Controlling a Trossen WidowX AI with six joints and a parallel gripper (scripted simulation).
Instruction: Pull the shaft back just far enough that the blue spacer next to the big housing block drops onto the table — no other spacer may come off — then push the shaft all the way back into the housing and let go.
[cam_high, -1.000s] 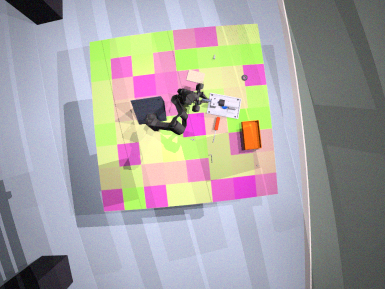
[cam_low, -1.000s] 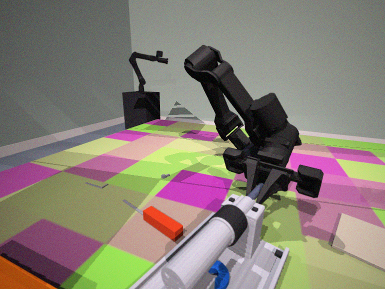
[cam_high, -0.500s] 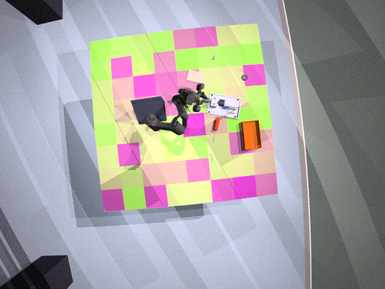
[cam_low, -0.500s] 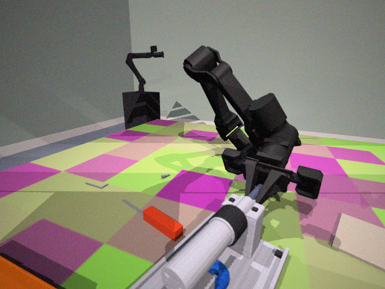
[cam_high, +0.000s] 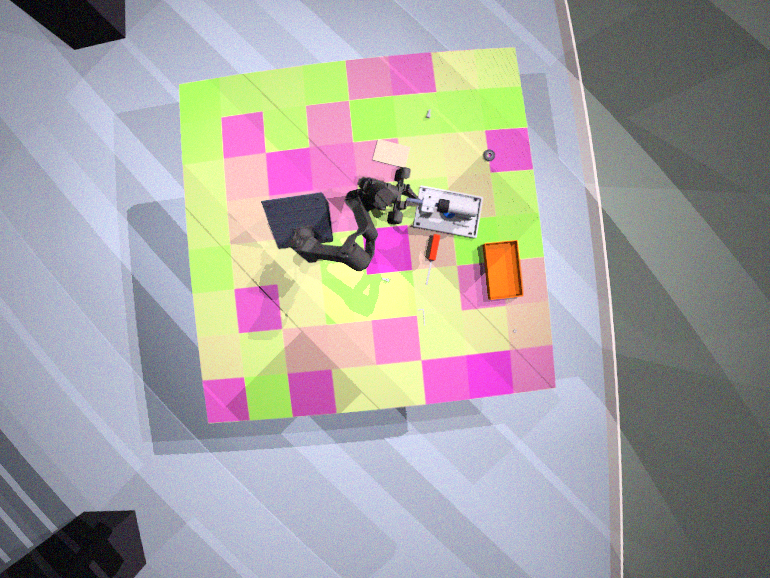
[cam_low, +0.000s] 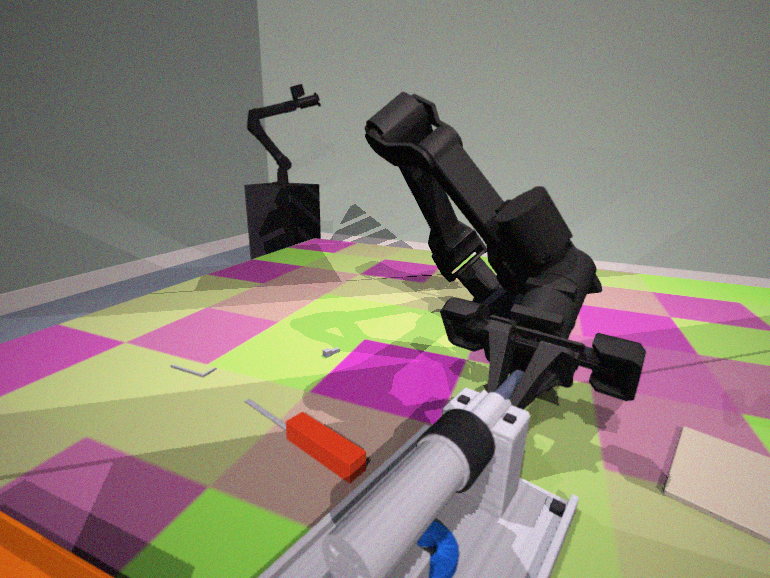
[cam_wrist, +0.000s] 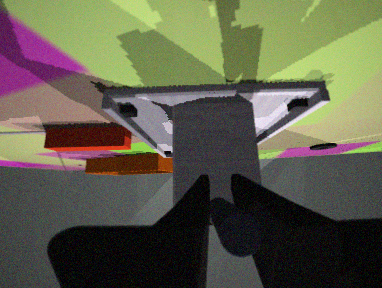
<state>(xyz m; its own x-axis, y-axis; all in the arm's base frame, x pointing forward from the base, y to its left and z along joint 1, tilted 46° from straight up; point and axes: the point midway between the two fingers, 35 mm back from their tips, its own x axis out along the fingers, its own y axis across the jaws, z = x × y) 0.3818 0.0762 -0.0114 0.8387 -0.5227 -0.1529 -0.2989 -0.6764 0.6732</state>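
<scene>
In the top view, a dark, boxy base (cam_high: 282, 214) is set inward from the left edge of the patchwork tabletop (cam_high: 310, 130) (cam_low: 205, 335) (cam_wrist: 280, 30). The black, rounded arm (cam_high: 348, 255) (cam_low: 472, 186) is bent toward the right. By the gripper (cam_high: 413, 196) (cam_low: 506, 395) (cam_wrist: 219, 181), the smooth, round, blue-grey shaft (cam_high: 412, 200) (cam_low: 511, 385) (cam_wrist: 239, 234) is pinched between tapered fingers, just outside the upright white block (cam_high: 429, 202) (cam_low: 513, 447) (cam_wrist: 215, 140). A flat, pale rectangle (cam_high: 391, 153) (cam_low: 715, 479) is seen nearer the top edge, apart from the gripper. The straight-edged red handle (cam_high: 433, 247) (cam_low: 326, 447) (cam_wrist: 87, 137) is placed beside the white base plate (cam_high: 429, 228) (cam_low: 527, 497) (cam_wrist: 215, 90), with a gap between. The curved blue spacer (cam_high: 447, 214) (cam_low: 444, 550) is seen low beside the smooth white cylinder (cam_high: 463, 207) (cam_low: 398, 503), over the plate; what it touches cannot be told. Near the right edge, an open-topped orange tray (cam_high: 519, 267) (cam_low: 37, 547) (cam_wrist: 125, 164) is found below the plate, and a grey ring (cam_high: 484, 155) (cam_wrist: 323, 146) toward the top-right corner, with tabletop left between them.
</scene>
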